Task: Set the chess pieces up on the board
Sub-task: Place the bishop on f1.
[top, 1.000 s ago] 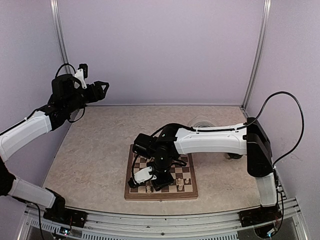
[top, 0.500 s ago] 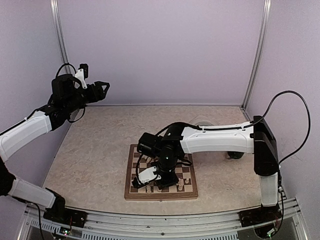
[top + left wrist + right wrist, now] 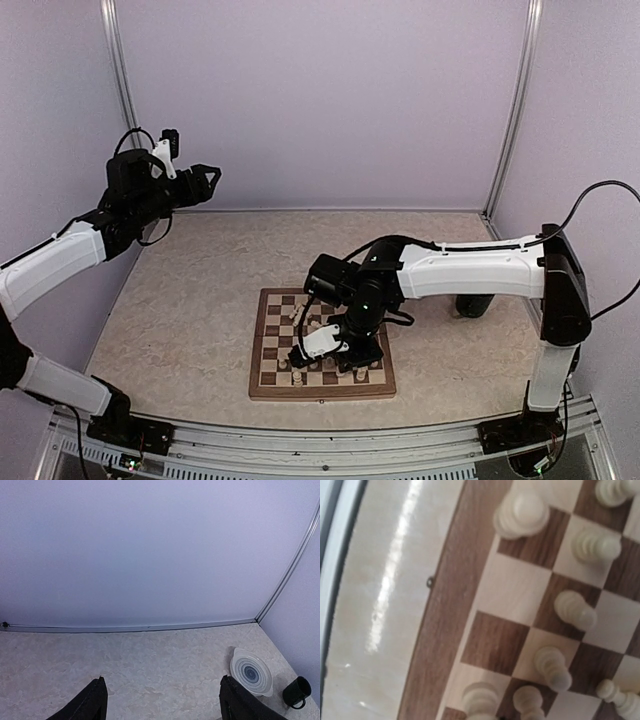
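Right arm has swung across since a second ago: its wrist was over the near-left corner of the board (image 3: 259, 350), and now it hangs over the middle of the near edge, with the elbow pushed out to the right. The left arm has not budged.

On the board, I'm seeing the chess pieces (image 3: 297, 379) down in the rows by its near edge, partly hidden under the wrist. My right wrist camera looks straight down on them: pale chess pieces (image 3: 521, 514) standing on light and dark squares, just in from the board's (image 3: 445, 605) brown border. The view is soft, so I can't name the types.

The right gripper (image 3: 345, 358) sits low over those near rows with its jaws pinched together. Whether a piece is caught between them, I cannot tell; the fingers don't show in its own camera.

The board itself lies at the near edge of the table (image 3: 200, 300), about midway along it.

The left gripper (image 3: 205, 178) is raised high over the far-left corner, jaws spread wide with nothing between them. In its wrist view the left gripper (image 3: 162, 707) points at the far wall. Beyond it, in the far-right corner, sit a grey-ringed plate (image 3: 251, 671) and, just beside it, a black mug (image 3: 296, 692).
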`<state>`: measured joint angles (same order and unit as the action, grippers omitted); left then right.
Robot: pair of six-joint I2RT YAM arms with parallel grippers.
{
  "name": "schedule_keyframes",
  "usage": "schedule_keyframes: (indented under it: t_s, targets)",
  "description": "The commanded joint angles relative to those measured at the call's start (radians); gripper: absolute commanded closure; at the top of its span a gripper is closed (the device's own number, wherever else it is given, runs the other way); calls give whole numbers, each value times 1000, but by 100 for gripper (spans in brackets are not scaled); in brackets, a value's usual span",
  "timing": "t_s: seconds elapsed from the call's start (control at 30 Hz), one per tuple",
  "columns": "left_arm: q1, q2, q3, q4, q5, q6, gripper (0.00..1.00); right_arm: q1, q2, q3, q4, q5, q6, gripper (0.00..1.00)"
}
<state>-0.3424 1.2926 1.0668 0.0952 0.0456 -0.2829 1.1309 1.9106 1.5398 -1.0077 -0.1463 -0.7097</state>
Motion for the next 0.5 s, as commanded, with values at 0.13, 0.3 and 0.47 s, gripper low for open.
schedule_keyframes:
  t_s: [0.13,0.3,0.47]
  targets:
    - [-5,23,25,-2,5,14,24,-20,-10,-44,48,-24,3,90]
    - [-5,25,25,-3,7,17,23,-24,5,-57,55,-21,3,89]
    - [-5,25,26,-3,6,19,23,-25,11,-65,52,-19,0,88]
